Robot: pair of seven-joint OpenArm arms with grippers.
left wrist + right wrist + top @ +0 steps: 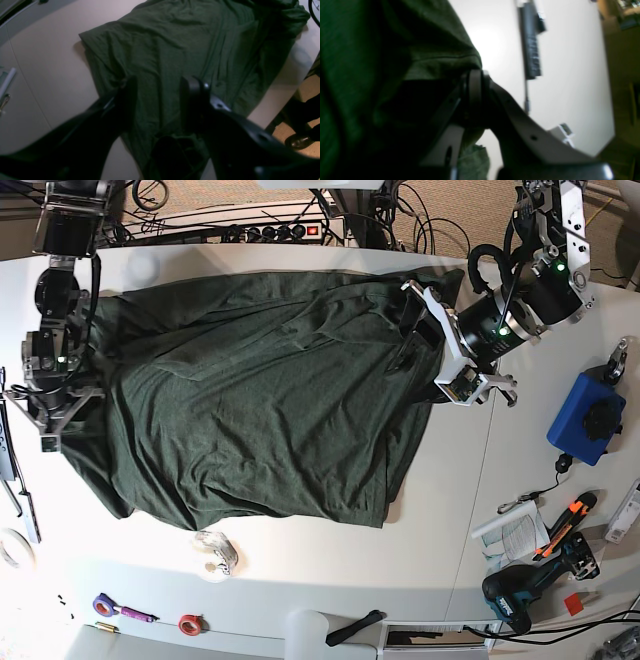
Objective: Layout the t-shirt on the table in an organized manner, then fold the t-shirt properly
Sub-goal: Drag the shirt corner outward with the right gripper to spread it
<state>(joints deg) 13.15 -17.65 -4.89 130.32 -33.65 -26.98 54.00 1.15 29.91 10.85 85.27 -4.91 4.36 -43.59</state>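
T-shirt (260, 400) lying spread on table (330, 580), between your two grippers. Your right gripper (472, 87) pinching t-shirt edge, jaws closed on fabric. Your left gripper (158, 100) hovering open directly over t-shirt.

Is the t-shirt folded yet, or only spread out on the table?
Spread, not folded. The base view shows the t-shirt opened across the table in one wrinkled layer, with no fold made.

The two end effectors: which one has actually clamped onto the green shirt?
The right end effector, at the base view's left edge, is shut on the t-shirt. The left end effector only hovers over the cloth, jaws apart.
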